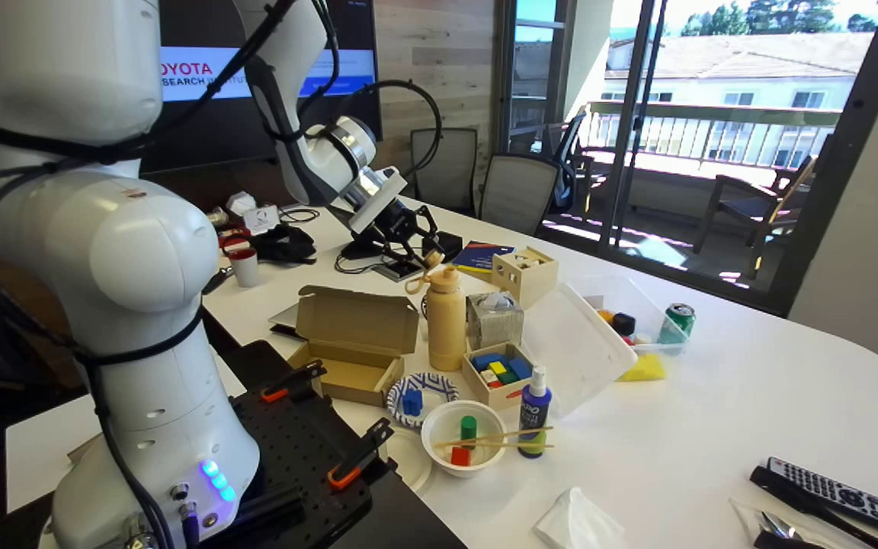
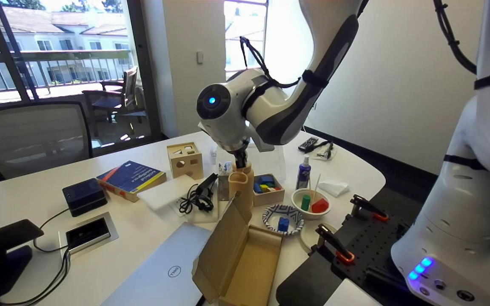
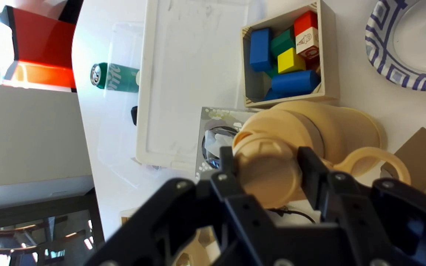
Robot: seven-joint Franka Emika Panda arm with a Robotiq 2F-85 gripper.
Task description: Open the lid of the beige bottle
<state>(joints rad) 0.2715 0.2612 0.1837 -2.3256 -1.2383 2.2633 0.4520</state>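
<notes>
The beige bottle (image 1: 447, 324) stands upright on the table, in both exterior views. Its lid (image 3: 268, 173), a round beige cap, faces the wrist camera at a tilt, with the bottle's shoulder and body behind it. In an exterior view the lid (image 1: 433, 261) sits up and to one side of the neck; how it joins the bottle is hard to make out. My gripper (image 3: 266, 154) is shut on the lid, one dark finger on each side. From another angle the gripper (image 2: 241, 160) hides part of the bottle's top. A beige carry loop (image 3: 379, 162) sticks out beside the neck.
Close around the bottle are an open cardboard box (image 1: 355, 374), a tissue box (image 1: 494, 324), a wooden box of blocks (image 3: 329, 48) and a patterned plate (image 2: 283, 208). A white bowl (image 1: 439, 442), a blue spray bottle (image 1: 535, 404) and a wooden shape box (image 2: 185, 159) stand farther off.
</notes>
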